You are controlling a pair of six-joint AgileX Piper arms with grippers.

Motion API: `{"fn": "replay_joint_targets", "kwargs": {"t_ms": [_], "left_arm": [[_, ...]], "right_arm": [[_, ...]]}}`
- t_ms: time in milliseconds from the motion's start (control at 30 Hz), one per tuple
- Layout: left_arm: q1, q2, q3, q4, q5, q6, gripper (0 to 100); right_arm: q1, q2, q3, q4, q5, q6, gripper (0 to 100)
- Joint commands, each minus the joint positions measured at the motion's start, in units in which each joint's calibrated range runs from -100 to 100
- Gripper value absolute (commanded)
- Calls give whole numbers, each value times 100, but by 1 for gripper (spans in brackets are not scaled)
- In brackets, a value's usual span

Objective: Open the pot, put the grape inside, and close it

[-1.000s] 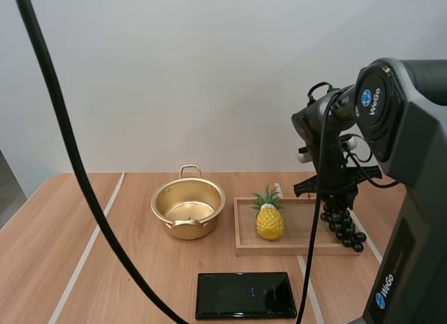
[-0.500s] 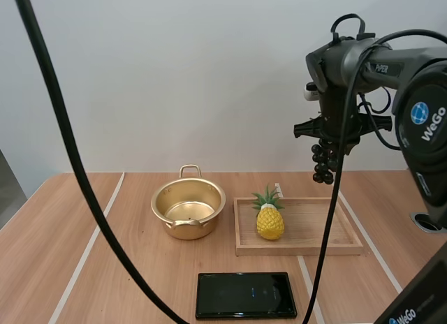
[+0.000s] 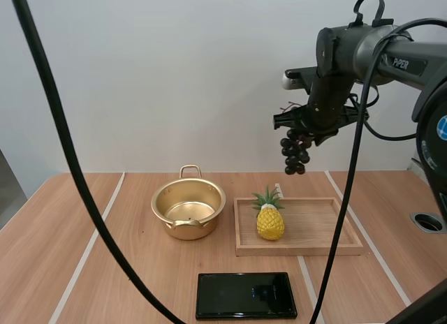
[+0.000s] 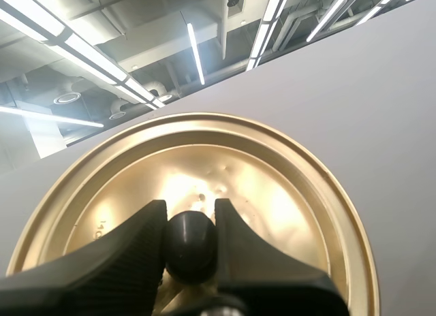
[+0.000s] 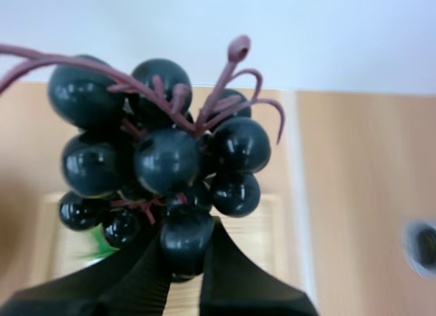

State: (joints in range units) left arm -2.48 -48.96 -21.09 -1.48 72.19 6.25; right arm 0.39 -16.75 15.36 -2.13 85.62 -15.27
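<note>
The open golden pot (image 3: 188, 209) stands on the table, left of the wooden tray (image 3: 307, 246). A bunch of dark grapes (image 3: 295, 153) hangs in the air above the tray's back edge, and my right gripper (image 3: 309, 132) is shut on it. In the right wrist view the fingers pinch the grapes (image 5: 163, 173) from below, the purple stems fanning out above them. My left gripper (image 4: 191, 238) is shut on the black knob (image 4: 191, 235) of the golden lid (image 4: 286, 193), whose round face lies behind the fingers.
A toy pineapple (image 3: 269, 218) stands at the left end of the tray. A black phone (image 3: 245, 295) lies flat near the table's front edge. A round hole (image 3: 427, 222) sits at the table's right side.
My right gripper has lifted the grapes from the tray's right side high into the air and then carried them leftward, toward the pot.
</note>
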Motion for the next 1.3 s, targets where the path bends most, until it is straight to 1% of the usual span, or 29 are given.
{"fn": "replay_joint_targets", "kwargs": {"t_ms": [0,200,367,400,467,533,633,833,900,1033,1133,1267], "left_arm": [[-6,-71,-11,-42,-67,13,0],[-6,-70,-11,-42,256,-64,0],[-6,-70,-11,-42,340,-74,0],[-6,-70,-11,-42,340,-74,0],[-6,-70,-11,-42,340,-74,0],[-6,-84,-11,-42,354,-74,0],[-6,-149,-11,-42,352,-74,0],[-6,-331,-11,-42,394,-61,0],[-6,-396,-11,-42,459,-61,0],[-6,-516,-11,-1,526,-16,0],[-6,-591,-11,-1,526,15,0],[-6,-727,-11,-1,526,15,0]], "right_arm": [[-7,-132,-93,946,-85,-981,0],[-7,-147,-120,2434,301,-2303,0],[-7,-147,-120,3641,1255,-3519,0],[1,-147,-120,3808,1438,-3684,0],[71,-147,-120,3920,1438,-3859,0],[174,-147,-120,3829,1438,-3875,0],[415,-147,-120,3445,1438,-3875,0],[1155,-93,-120,2427,1438,-3851,0],[1401,-38,-120,2036,1208,-3733,0],[1763,105,-107,1428,679,-3404,0],[1960,250,-107,992,284,-3205,0],[2070,501,-107,336,-335,-2820,0]]}}
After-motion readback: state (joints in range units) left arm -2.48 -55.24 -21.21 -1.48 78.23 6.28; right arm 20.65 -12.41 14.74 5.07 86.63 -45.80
